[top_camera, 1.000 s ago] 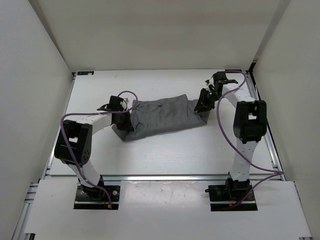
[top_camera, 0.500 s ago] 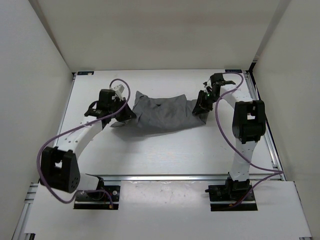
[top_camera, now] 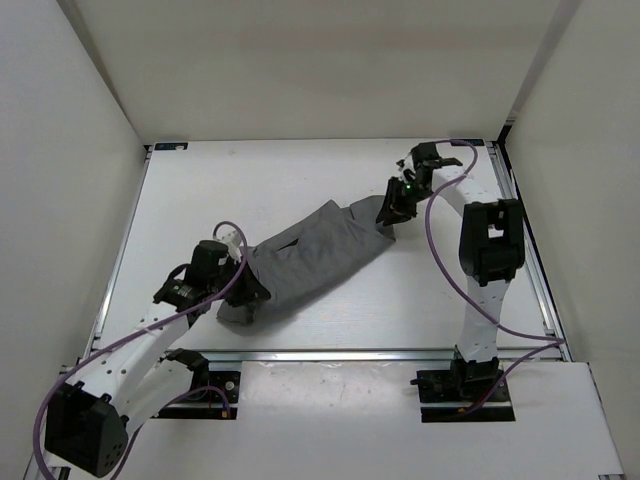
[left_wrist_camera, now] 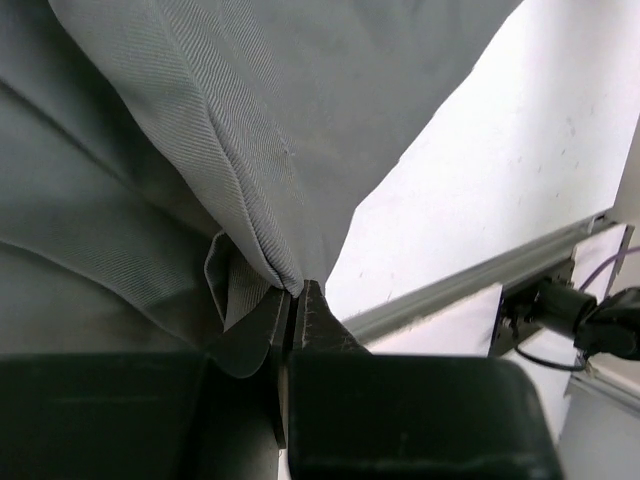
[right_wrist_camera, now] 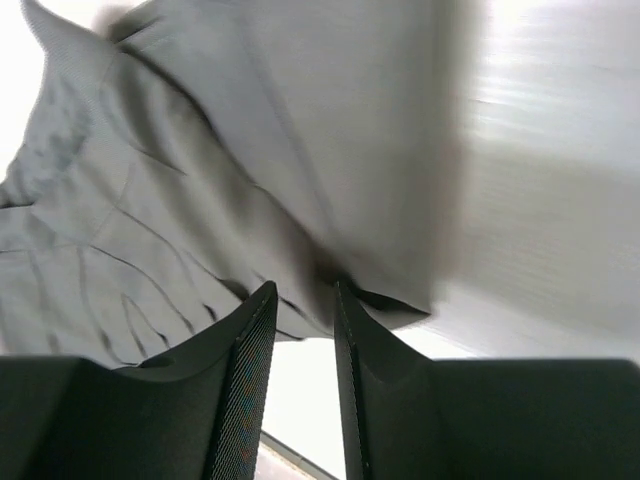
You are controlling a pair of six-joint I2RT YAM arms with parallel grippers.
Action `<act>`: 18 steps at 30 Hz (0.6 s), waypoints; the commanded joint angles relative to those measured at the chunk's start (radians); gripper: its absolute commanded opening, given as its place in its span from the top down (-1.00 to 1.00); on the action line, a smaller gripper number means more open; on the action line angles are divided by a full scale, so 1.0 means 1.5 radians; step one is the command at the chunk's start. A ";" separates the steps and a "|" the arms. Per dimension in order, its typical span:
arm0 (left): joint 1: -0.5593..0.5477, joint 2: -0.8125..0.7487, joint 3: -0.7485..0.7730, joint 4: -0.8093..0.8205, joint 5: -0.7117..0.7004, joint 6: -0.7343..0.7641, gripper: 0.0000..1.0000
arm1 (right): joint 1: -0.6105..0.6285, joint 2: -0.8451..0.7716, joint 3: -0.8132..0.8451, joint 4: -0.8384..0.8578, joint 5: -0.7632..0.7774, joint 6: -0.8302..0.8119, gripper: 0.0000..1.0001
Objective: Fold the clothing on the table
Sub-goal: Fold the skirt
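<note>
The dark grey clothing [top_camera: 310, 255] lies stretched in a diagonal band across the white table [top_camera: 250, 190], from the near left to the far right. My left gripper [top_camera: 240, 295] is at its near-left end, close to the front rail. In the left wrist view its jaws [left_wrist_camera: 295, 292] are shut on a ridged fold of the clothing [left_wrist_camera: 200, 130]. At the far-right end sits my right gripper [top_camera: 392, 208]. In the right wrist view its fingers [right_wrist_camera: 302, 290] stand a little apart, with a bunched edge of the clothing [right_wrist_camera: 230, 150] between the tips.
The metal front rail [left_wrist_camera: 450, 285] runs just beyond the left gripper, and a rail [top_camera: 520, 230] also runs along the table's right side. White walls enclose the table at the back and on both sides. Purple cables loop off both arms.
My left arm has swung from the back left toward the near edge, dragging the clothing's left end along. The clothing now lies diagonally. My right gripper has shifted slightly left and back.
</note>
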 commanded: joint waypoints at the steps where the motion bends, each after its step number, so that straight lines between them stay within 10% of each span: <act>1: -0.023 -0.035 -0.026 -0.001 0.006 -0.044 1.00 | 0.041 0.038 0.065 -0.023 -0.022 -0.015 0.30; 13: -0.081 0.015 -0.011 0.031 -0.003 -0.055 1.00 | 0.124 0.070 0.167 -0.065 -0.064 -0.040 0.32; 18: -0.087 0.053 0.000 0.007 -0.040 -0.045 1.00 | 0.175 0.034 0.186 -0.105 -0.052 -0.081 0.64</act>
